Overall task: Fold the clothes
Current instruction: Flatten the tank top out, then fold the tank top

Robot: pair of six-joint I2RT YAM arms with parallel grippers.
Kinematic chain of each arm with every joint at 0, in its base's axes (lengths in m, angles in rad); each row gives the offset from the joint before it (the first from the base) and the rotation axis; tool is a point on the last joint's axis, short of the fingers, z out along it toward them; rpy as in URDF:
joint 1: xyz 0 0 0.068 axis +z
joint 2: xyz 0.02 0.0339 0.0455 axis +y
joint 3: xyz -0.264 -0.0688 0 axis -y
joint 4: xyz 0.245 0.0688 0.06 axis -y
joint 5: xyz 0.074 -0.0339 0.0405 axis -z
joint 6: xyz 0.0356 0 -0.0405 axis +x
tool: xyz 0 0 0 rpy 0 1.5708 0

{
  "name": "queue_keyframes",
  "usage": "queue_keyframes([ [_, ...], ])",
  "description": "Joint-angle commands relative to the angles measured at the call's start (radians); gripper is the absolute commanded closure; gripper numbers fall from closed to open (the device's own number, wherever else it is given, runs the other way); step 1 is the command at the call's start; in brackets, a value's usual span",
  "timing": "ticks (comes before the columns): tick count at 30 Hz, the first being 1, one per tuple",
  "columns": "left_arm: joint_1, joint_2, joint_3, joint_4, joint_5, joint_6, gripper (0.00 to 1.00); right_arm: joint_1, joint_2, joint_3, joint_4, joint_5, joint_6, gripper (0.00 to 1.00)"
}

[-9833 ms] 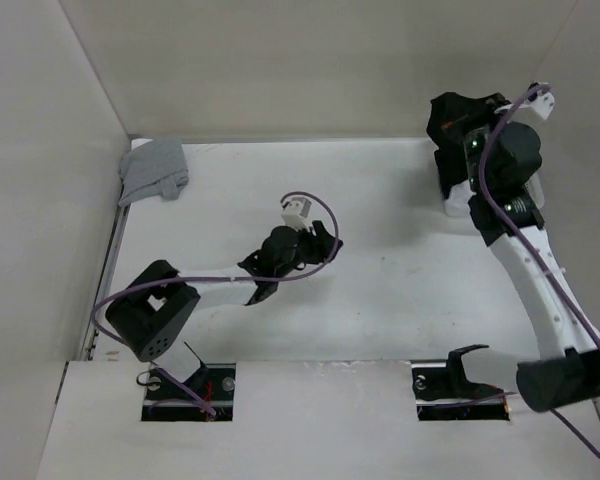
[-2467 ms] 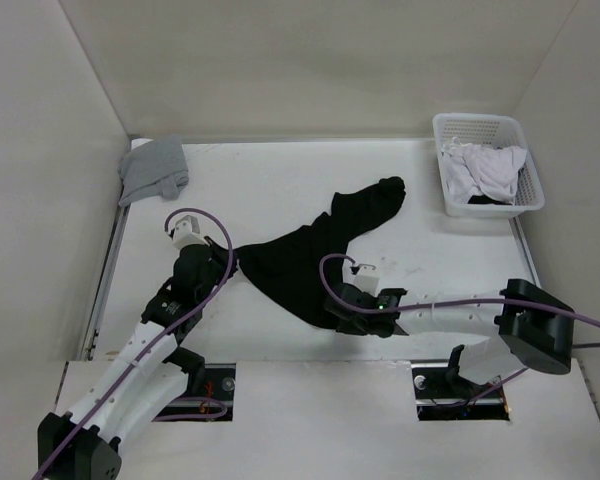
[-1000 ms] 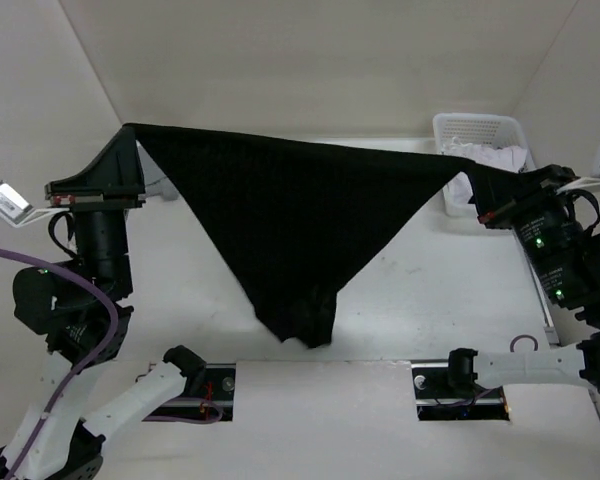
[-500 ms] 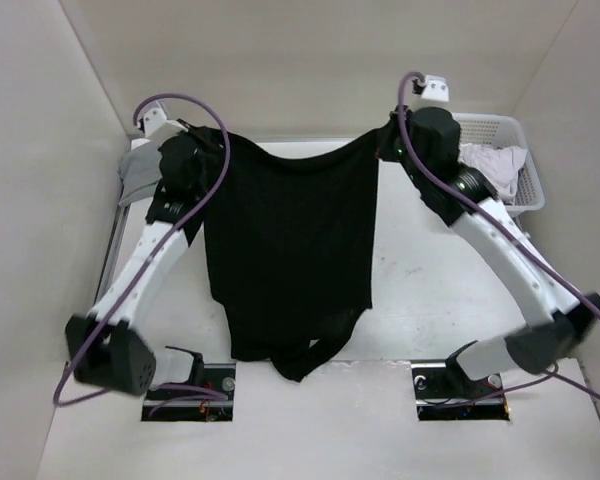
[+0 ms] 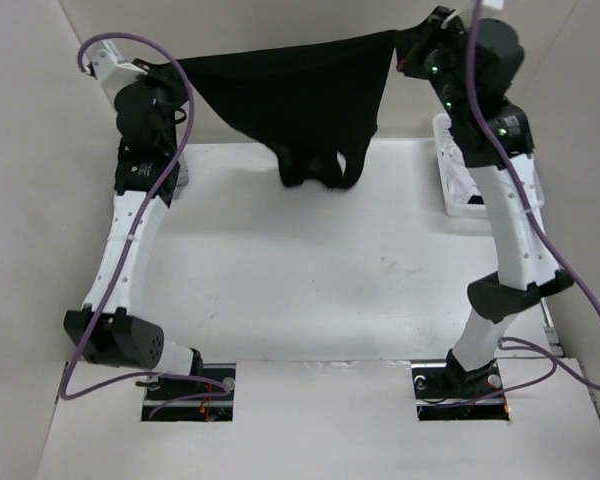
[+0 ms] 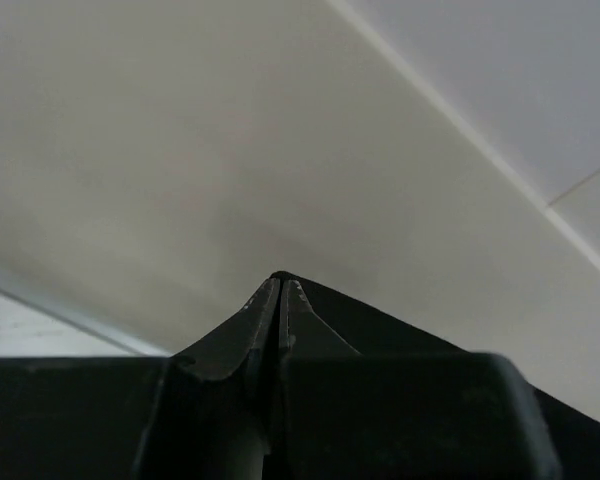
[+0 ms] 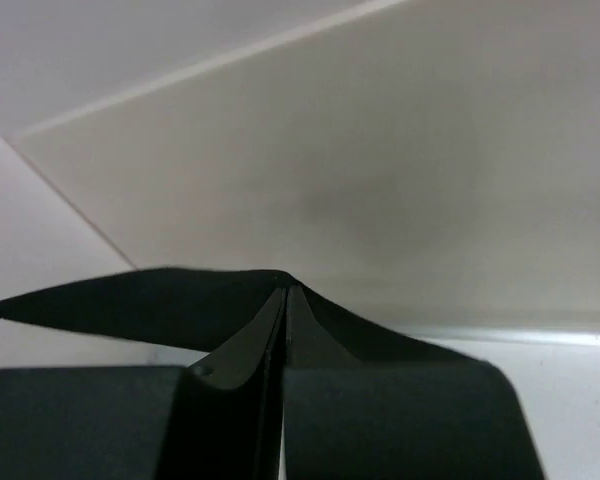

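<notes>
Both arms stood raised high at the far end of the table [image 5: 310, 270]. The black tank top [image 5: 310, 90] hung between them, spread by its two upper corners in front of the back wall [image 5: 280, 20] and well clear of the tabletop. The left gripper [image 5: 176, 78] had one corner and the right gripper [image 5: 404, 50] the other. The top edge sagged slightly in the middle. The lower end narrowed into a bunched loop, which looked like the straps, though the dark cloth hid the detail.

From overhead the jaws were too small and dark to read, but the wrist cameras settled it. In the left wrist view the fingers [image 6: 255, 322] were pressed together on black fabric, which ran off to the right from the tips. In the right wrist view the fingers [image 7: 248, 342] were likewise clamped on the cloth, with a taut band of it stretching left and a shorter slope falling right. Neither wrist view showed the garment's hanging body.

Only the overhead view showed a white basket [image 5: 448, 165] at the table's far right, half hidden behind the right arm.
</notes>
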Motion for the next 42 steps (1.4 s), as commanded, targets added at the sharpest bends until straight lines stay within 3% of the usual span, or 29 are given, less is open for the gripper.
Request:
queue_keyframes([
  [1,0.009,-0.091,0.012,0.044,0.04,0.019,0.99,0.004,-0.059,0.028,-0.041,-0.007,-0.028,1.0],
  [4,-0.008,-0.154,-0.097,0.065,0.026,0.008,0.99,0.006,-0.158,-0.18,0.006,-0.001,-0.028,1.0],
  [8,-0.042,-0.255,-0.304,0.091,-0.008,-0.018,0.99,0.012,-0.345,-0.59,0.145,0.013,0.001,1.0],
  [15,-0.183,-0.612,-0.877,0.079,-0.12,-0.065,0.99,0.153,-0.738,-1.391,0.342,0.017,0.168,1.0],
  [18,-0.243,-0.883,-1.07,-0.109,-0.163,-0.076,0.99,0.283,-0.89,-1.658,0.328,0.045,0.248,1.0],
  [22,-0.284,-1.255,-1.121,-0.512,-0.221,-0.125,0.98,0.502,-1.091,-1.913,0.192,0.059,0.437,1.0],
  [26,-0.302,-1.36,-1.062,-0.754,-0.213,-0.19,0.97,0.711,-1.251,-2.0,0.034,0.105,0.642,1.0],
  [29,-0.344,-1.34,-1.061,-0.781,-0.201,-0.257,0.96,0.846,-1.306,-1.993,-0.061,0.169,0.742,1.0],
  [32,-0.347,-1.267,-1.076,-0.725,-0.212,-0.266,0.96,0.899,-1.269,-1.95,-0.086,0.232,0.754,0.99],
  [35,-0.335,-1.153,-1.075,-0.584,-0.222,-0.251,0.96,0.813,-1.175,-1.886,-0.031,0.237,0.647,0.99],
  [42,-0.243,-0.741,-0.983,-0.107,-0.244,-0.199,0.97,0.28,-0.82,-1.691,0.289,-0.022,0.293,1.0],
])
